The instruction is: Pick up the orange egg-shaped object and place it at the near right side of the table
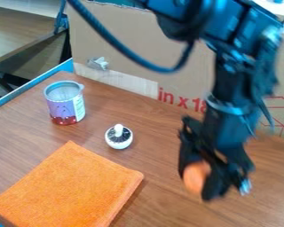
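A black tool (199,181) pinches a rounded orange object (195,175) over the wood-grain bench (159,201), well apart from an orange cloth (67,190); probably light, its curved surface might slip, so gripping across its middle seems safest.

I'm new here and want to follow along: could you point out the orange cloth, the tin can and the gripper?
Orange cloth (69,188): camera view, middle of its top.
Tin can (66,105): camera view, its side.
Gripper (199,176): camera view, between its fingertips.
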Robot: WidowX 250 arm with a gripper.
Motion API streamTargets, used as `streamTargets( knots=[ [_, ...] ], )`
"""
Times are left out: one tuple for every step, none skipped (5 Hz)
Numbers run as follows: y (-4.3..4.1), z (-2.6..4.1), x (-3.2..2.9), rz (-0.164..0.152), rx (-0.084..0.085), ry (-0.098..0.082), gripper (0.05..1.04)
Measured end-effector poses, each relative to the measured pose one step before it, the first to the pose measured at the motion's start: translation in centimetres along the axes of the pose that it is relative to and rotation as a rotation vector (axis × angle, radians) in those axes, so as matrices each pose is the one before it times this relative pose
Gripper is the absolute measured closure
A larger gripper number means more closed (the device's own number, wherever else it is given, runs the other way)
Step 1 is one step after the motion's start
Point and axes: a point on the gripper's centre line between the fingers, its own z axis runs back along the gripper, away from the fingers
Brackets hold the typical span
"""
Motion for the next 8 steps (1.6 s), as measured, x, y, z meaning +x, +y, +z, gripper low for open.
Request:
streamTargets(
  knots=[
    [-4.081,-1.539,-1.637,-0.0814,0.0072,0.0398,0.403],
    [-2.409,-1.809,0.335,-0.0783,-0.012,0.0351,0.403],
    [0.016,-3.001,0.569,-0.0269,0.0022,0.1107,0.403],
    [1.702,0.386,0.425,-0.0024,0.0353,-0.0092,0.403],
    [0.886,-0.194,-0.237,-0.0033,0.0225,0.0519,0.403],
    [-0.234,-0.869,-0.366,-0.0127,-0.0173,0.0556,0.403],
    [-0.396,-0.843,-0.507,0.0037,-0.0233,0.0412,0.403],
    [-0.151,-0.277,0.038,0.0048,-0.0107,0.0053,0.404]
  ],
)
